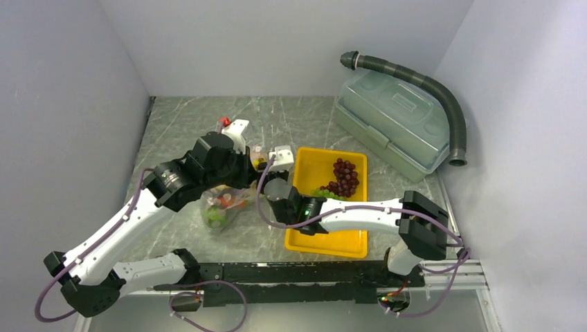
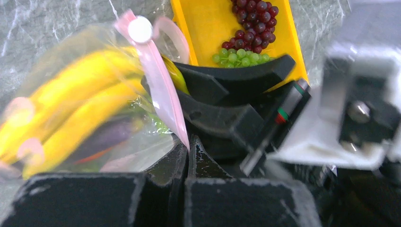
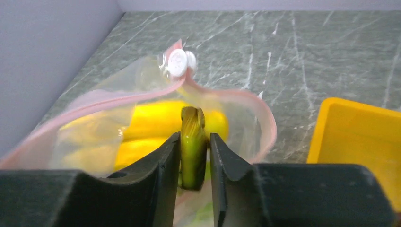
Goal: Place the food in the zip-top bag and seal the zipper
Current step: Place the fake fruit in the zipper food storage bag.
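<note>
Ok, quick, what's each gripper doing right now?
Left gripper: shut on the zipper of the zip-top bag.
Right gripper: jaws flank the banana stem; pinched or loose, cannot tell.

We take this for a robotics lab test cell. Plain pale walls (image 1: 277,41) box in a grey marble-patterned table (image 1: 304,117) on three sides. The left arm (image 1: 118,232) and right arm (image 1: 360,214) are bolted to a black rail (image 1: 297,273) at its near edge. A corrugated grey hose (image 1: 423,81) curves over a lidded plastic box (image 1: 394,121).
</note>
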Robot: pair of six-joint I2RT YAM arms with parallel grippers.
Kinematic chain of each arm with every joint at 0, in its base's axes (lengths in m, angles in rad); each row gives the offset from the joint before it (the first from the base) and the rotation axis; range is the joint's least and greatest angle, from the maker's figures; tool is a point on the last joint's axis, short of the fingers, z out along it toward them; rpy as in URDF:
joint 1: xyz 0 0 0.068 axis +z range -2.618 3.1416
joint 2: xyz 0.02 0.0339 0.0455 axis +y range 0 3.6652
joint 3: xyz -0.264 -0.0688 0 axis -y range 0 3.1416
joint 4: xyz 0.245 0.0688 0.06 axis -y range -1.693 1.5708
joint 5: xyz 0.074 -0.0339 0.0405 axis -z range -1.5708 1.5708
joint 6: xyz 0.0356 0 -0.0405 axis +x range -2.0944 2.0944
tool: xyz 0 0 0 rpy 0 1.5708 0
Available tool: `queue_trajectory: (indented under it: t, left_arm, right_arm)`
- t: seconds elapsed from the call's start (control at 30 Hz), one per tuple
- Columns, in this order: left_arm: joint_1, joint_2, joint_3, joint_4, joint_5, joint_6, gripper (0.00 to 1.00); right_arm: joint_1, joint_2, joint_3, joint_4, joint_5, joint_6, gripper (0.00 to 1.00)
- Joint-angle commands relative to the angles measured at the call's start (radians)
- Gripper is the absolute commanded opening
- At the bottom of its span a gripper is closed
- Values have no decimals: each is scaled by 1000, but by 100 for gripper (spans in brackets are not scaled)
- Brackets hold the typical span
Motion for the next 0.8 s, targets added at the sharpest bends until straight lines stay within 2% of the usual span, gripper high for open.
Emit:
queue_trajectory:
  t: [0.0, 0.13, 0.2, 0.47, 0.77]
  left_arm:
    - [-12, -55, 28, 77, 37, 1, 0]
    - [-12, -84, 24, 76, -6, 20, 0]
    - [-12, -92, 23, 68, -31, 28, 0]
    - [-12, -104, 13, 51, -91, 35, 0]
    - [-12, -100, -5, 67, -138, 38, 0]
  right_arm:
    - [-59, -67, -58, 26, -240, 149, 35]
    - [-90, -139, -136, 60, -355, 157, 53]
    - [-93, -174, -154, 52, -384, 145, 58]
    - [-95, -298, -144, -82, -384, 113, 67]
    - [-95, -411, -77, -345, -317, 120, 70]
